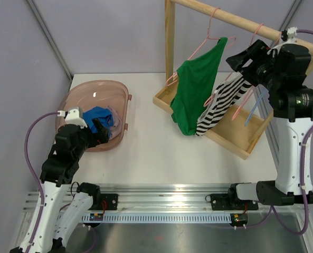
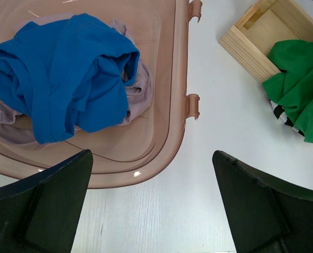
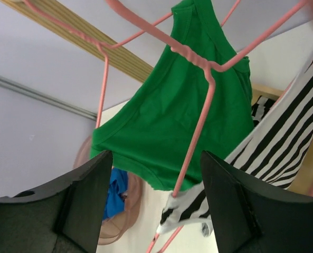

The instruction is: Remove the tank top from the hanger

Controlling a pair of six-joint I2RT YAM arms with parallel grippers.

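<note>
The biggest thing is the wooden rack. It stands at the back, on the right. To the left of the rack sits a pink tub. A blue cloth and a pale one are lying in the tub.

A green tank top hangs from the rack's top bar. It is on a pink hanger, and it looks like only one strap is hooked on. The rest of it droops down into the bottom of the rack. Just to the right of it, a striped top hangs on a hanger of its own. So the job is not done. I think the green one is partly off. It has yet to be pulled free and carried away from the rack.

The right arm reaches up high, close to the rack's bar, next to the striped top. The right gripper has its two fingers wide apart. Pink hanger wire shows in the gap, but nothing is being held. The left arm is bent low, far to the left of the rack. The left gripper hangs over the near edge of the tub, spread wide and holding nothing.
</note>
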